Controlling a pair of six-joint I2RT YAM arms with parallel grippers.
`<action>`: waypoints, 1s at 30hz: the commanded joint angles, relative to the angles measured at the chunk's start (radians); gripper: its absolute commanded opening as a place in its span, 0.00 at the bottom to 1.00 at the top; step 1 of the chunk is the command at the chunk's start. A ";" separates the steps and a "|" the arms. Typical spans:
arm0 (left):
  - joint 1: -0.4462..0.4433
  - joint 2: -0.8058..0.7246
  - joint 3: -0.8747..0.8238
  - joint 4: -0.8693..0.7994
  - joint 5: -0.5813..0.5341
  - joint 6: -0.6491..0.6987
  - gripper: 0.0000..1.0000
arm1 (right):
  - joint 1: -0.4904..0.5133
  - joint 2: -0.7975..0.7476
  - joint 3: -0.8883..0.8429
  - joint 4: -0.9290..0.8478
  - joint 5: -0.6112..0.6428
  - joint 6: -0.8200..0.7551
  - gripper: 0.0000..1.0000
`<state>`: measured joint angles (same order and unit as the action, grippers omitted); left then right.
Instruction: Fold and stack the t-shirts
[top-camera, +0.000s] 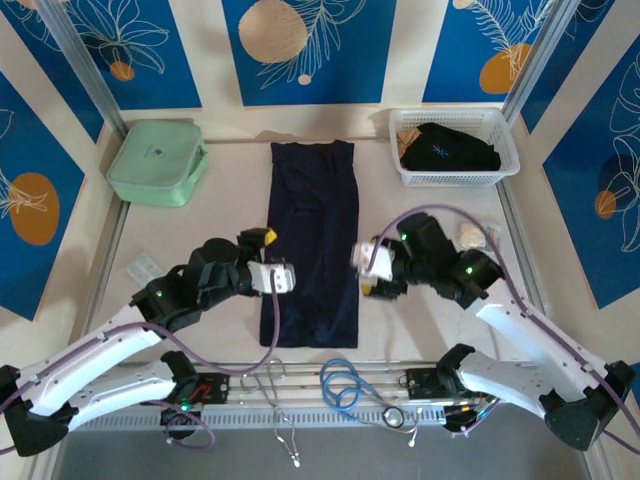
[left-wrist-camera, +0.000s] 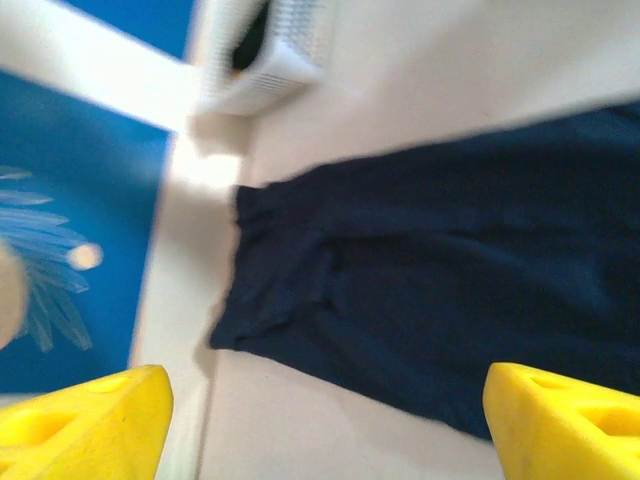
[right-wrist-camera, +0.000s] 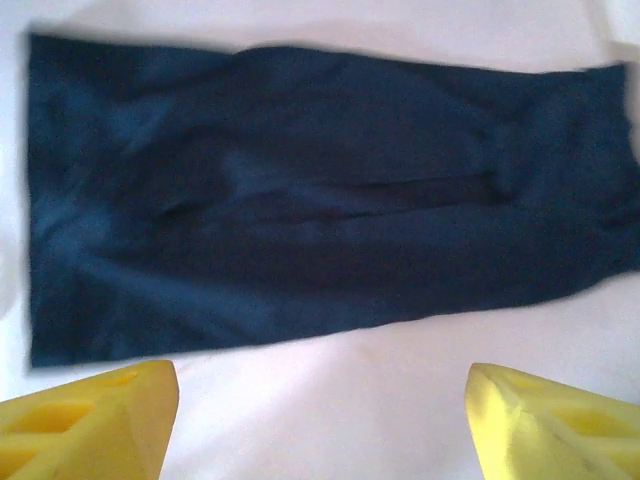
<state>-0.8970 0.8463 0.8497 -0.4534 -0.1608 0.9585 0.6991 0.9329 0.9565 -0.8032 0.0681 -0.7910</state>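
Lying flat as a long, narrow strip, the navy t-shirt (top-camera: 312, 240) is running from near the arm bases toward the back wall, its sides folded in. The left gripper (top-camera: 272, 258) is hovering at the shirt's left edge and the right gripper (top-camera: 364, 270) at its right edge, facing each other across the shirt's nearer half. Both are standing with jaws spread wide and nothing between them. From the top camera, whether either fingertip is touching the cloth is hard to judge. That camera is also taking in the black t-shirt (top-camera: 450, 148), which is sitting bunched in the white basket (top-camera: 505, 150) beyond the navy shirt's far right corner, a pale blue mark showing on it. The mint-green case (top-camera: 157, 162) is lying off the navy shirt's far left corner. The left wrist camera is looking across the navy shirt's far end and catching the basket as a blur with something dark inside; the mark cannot be made out there. The right wrist camera is showing creases along the shirt's middle, with the far end cut off by the frame edge.
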 joint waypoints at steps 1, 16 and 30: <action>-0.009 0.011 0.015 -0.370 0.134 0.172 0.78 | 0.063 -0.039 -0.067 -0.118 0.016 -0.197 0.77; -0.100 0.050 -0.198 -0.420 0.219 0.384 0.76 | 0.425 0.215 -0.243 0.054 0.056 -0.122 0.68; -0.105 0.161 -0.257 -0.305 0.278 0.391 0.74 | 0.438 0.394 -0.245 0.114 0.091 -0.140 0.53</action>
<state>-0.9916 0.9977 0.6102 -0.7815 0.0757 1.3193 1.1412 1.3090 0.7223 -0.7139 0.1589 -0.9192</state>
